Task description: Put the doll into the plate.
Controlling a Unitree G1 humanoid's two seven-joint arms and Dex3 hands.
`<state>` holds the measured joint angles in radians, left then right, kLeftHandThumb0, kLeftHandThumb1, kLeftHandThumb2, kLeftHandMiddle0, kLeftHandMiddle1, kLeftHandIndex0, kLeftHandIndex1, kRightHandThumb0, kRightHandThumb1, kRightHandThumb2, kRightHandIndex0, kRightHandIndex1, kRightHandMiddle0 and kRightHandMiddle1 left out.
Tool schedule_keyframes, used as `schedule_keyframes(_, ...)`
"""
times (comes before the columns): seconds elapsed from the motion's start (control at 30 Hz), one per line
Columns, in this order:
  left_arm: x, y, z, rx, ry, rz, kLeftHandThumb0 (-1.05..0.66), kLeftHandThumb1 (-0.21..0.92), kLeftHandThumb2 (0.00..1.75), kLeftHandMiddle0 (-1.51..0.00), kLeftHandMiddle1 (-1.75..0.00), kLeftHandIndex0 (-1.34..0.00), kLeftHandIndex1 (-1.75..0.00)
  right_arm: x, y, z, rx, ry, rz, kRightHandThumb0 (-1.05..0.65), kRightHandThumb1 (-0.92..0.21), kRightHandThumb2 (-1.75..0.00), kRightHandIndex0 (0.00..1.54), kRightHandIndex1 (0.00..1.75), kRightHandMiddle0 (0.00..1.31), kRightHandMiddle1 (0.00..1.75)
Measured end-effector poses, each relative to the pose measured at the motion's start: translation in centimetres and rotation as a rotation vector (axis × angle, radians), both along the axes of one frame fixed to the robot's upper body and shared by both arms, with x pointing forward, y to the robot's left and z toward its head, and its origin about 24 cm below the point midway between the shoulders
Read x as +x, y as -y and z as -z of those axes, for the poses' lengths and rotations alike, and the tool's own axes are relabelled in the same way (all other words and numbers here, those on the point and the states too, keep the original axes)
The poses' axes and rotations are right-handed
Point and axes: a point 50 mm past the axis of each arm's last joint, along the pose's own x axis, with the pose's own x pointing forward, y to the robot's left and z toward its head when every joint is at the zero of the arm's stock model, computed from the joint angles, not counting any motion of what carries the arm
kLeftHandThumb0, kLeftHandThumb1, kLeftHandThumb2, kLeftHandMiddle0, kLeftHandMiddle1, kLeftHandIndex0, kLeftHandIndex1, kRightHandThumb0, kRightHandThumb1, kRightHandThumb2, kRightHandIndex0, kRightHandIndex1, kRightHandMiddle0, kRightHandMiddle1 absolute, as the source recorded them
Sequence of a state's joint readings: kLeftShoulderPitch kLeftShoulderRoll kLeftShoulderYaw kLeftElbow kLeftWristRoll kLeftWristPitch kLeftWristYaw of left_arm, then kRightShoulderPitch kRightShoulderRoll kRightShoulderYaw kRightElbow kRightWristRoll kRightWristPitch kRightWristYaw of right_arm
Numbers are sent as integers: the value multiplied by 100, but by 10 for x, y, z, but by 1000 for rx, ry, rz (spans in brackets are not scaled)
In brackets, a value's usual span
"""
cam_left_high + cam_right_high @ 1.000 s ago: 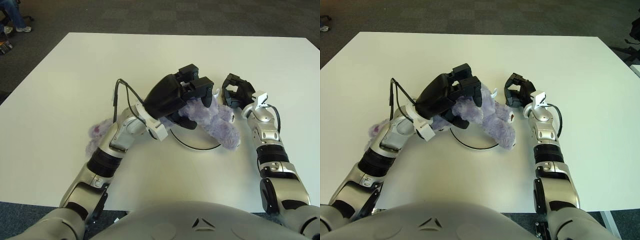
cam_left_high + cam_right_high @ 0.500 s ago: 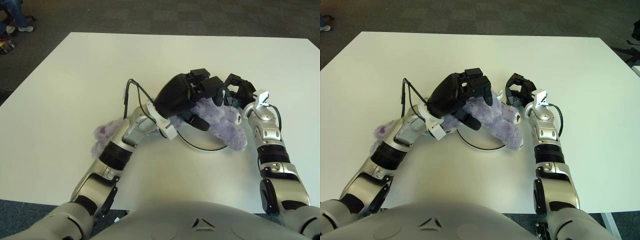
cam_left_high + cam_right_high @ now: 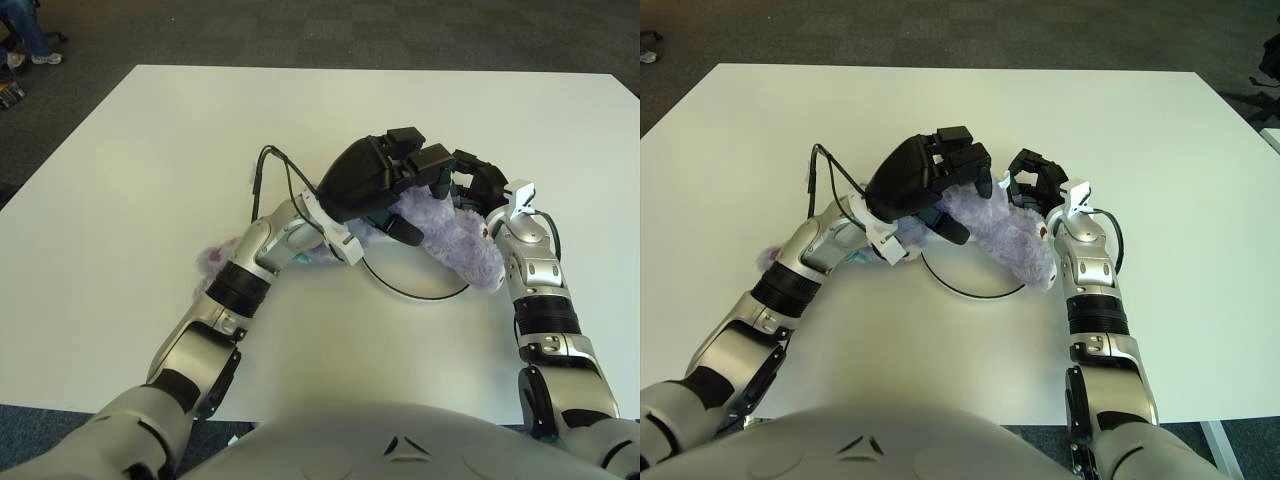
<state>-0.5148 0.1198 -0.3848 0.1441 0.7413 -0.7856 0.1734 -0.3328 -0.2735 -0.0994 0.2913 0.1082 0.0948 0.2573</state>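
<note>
Over the plate, doll held by left hand, head end slanting down-right.

Left hand [image 3: 385, 180] was clenched around the middle of the purple doll [image 3: 455, 240], fingers curled over its top; the doll's head end ran diagonally from the hand toward the lower right, crossing the right edge of the plate [image 3: 400, 290] with its far end hanging past the rim onto the bench [image 3: 150, 150]. Right hand [image 3: 475, 185] sat just beside the doll's upper right, can't tell if it touched or how its fingers stood. Judgement: doll lay too far left of plate centre; the left hand, being the holder, would need to bring it further right before letting go.
</note>
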Motion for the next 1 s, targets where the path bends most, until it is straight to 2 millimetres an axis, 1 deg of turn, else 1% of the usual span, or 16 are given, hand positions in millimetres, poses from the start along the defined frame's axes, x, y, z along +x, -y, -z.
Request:
schedule_keyframes(0.27,1,-2,2,-56,41,-53,-39,64,90,-119,-175,-36,-175,0,-1,-4,-82,-7,-3,-47,-35,-127,120,175,59,175)
schedule_keyframes(0.5,3,-5,4,-122,52,-79,-39,64,91,-123,-175,-37,-175,0,-1,-5,-87,-10,2,-47,-35,-127,119,175,59,175)
schedule_keyframes(0.8,4,-3,5,-126,22,-66,-38,67,86,-120,-175,-34,-175,0,-2,-5,-90,-1,10,-48,-33,-129,120,175,60,175)
schedule_keyframes(0.83,4,-3,5,-124,20,-64,-39,64,90,-120,-175,-36,-175,0,-2,-5,-91,0,11,-48,-33,-129,120,175,60,175)
schedule_keyframes(0.9,3,-2,5,-116,14,-60,-41,54,103,-118,-175,-44,-175,0,-1,-4,-97,2,16,-48,-33,-130,119,175,60,175)
schedule_keyframes(1.0,4,-1,5,-104,9,-62,-42,48,111,-117,-175,-48,-175,1,-1,-4,-108,7,25,-48,-34,-129,116,175,60,175)
